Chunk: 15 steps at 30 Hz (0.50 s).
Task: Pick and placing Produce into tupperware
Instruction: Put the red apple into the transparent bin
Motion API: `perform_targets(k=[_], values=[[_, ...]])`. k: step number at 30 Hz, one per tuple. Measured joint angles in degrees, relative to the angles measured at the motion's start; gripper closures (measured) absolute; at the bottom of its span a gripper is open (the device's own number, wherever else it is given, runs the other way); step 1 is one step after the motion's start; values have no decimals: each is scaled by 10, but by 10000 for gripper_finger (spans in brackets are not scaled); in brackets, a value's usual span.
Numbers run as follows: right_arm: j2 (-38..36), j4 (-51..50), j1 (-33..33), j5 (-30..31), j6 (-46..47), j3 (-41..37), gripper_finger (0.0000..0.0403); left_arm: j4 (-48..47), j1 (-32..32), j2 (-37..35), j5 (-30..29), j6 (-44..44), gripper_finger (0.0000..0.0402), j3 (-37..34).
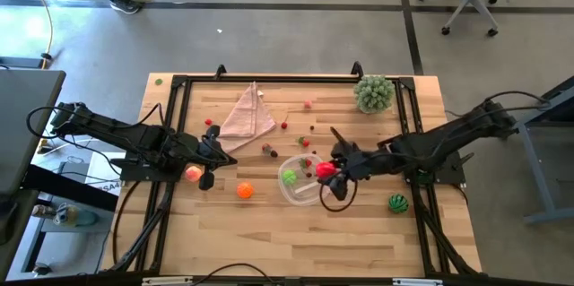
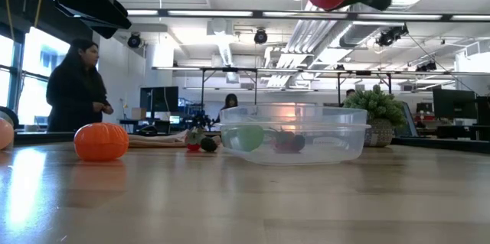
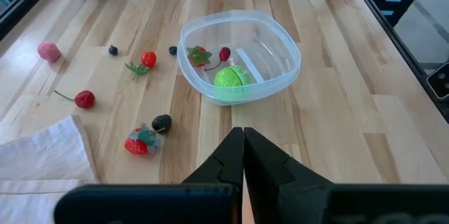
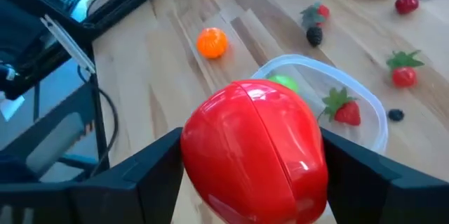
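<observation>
My right gripper (image 1: 330,175) is shut on a red apple (image 1: 325,169), high over the right part of the clear tupperware (image 1: 299,187). The tub stands on the table and holds a green ball (image 3: 231,80), a strawberry (image 3: 198,55) and a cherry (image 3: 224,54). On the wood to its left lie an orange (image 1: 244,191) and a pink peach (image 1: 193,174). A striped green melon (image 1: 397,203) lies to the tub's right. My left gripper (image 3: 243,143) waits shut at the table's left, near the peach, with nothing in it. My right gripper pinches the red apple (image 4: 256,150) between its two fingers (image 4: 151,171), one on each opposite side, with the apple's seam running between them. The fingers slant down from the table's right. The apple is lifted clear, well above the tub's rim (image 2: 291,110).
A folded pink cloth (image 1: 247,116) lies at the far left and a bushy pale-green plant (image 1: 374,93) at the far right. Small strawberries and berries (image 3: 144,140) are scattered between cloth and tub. Black rails (image 1: 179,98) frame the table. A person (image 2: 76,83) stands beyond it.
</observation>
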Motion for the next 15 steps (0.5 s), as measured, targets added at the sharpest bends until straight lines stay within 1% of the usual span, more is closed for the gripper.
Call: perform_targets(k=[4,9,15], values=[[55,0,-22,-24,-35,24,132,0,0,0,0,0,401,0],[132,7,-52,-42,-104,39,132,0,0,0,0,0,401,0],[207,10,-80,-87,-125,45,132,0,0,0,0,0,401,0]])
